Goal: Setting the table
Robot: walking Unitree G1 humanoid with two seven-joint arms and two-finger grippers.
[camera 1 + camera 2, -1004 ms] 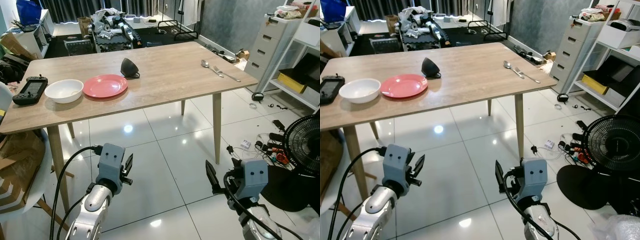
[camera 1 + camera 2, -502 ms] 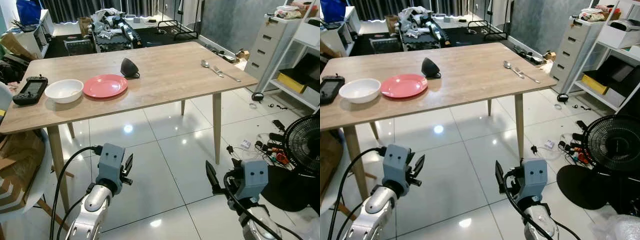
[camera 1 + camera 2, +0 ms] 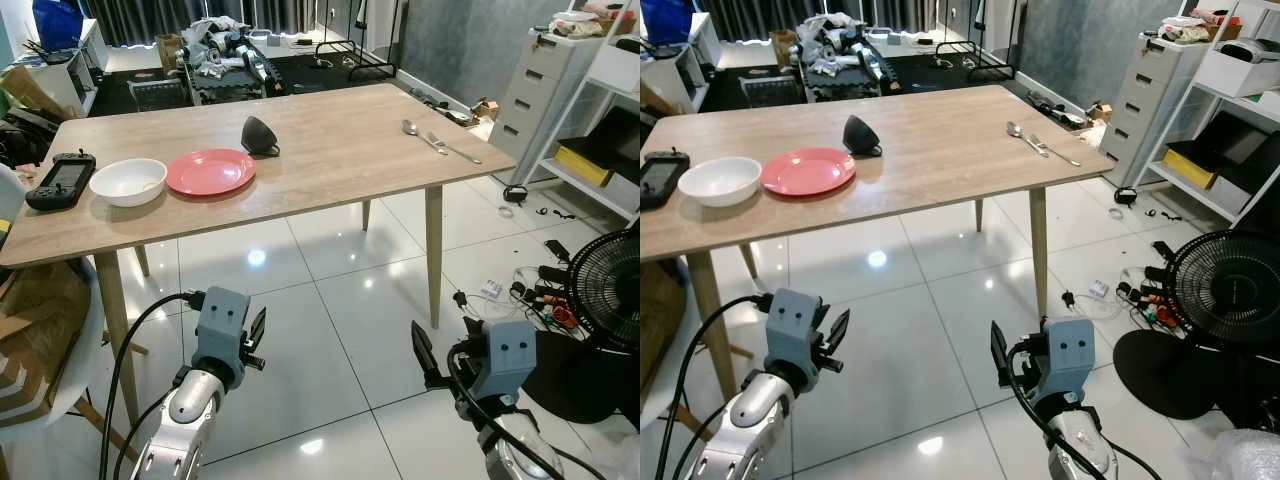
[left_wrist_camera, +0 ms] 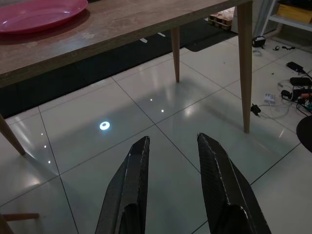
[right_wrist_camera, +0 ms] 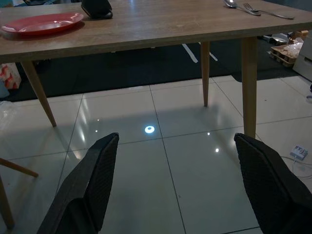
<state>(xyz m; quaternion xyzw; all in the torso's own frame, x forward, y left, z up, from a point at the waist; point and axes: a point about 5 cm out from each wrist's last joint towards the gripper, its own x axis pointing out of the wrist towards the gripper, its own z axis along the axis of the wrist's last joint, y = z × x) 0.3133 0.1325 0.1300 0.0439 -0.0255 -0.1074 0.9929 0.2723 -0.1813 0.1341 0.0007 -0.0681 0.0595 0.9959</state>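
A wooden table [image 3: 330, 150] stands ahead of me on a white tiled floor. On its left part lie a white bowl [image 3: 128, 181] and a red plate [image 3: 210, 171] side by side. A black bowl [image 3: 259, 135] lies tipped over just behind the plate. A spoon [image 3: 420, 133] and a fork [image 3: 455, 148] lie together near the table's right end. Both grippers hang low in front of the table, below its top. My left gripper [image 3: 258, 335] has a narrow gap between its fingers [image 4: 139, 161] and holds nothing. My right gripper [image 3: 420, 352] is spread wide, also with nothing in it.
A black handheld console [image 3: 60, 178] lies at the table's left end. A chair with cardboard [image 3: 30, 330] stands at my left. A black floor fan [image 3: 605, 290], loose cables [image 3: 540, 285], a white drawer unit [image 3: 535, 90] and shelves are at the right. Clutter lies behind the table.
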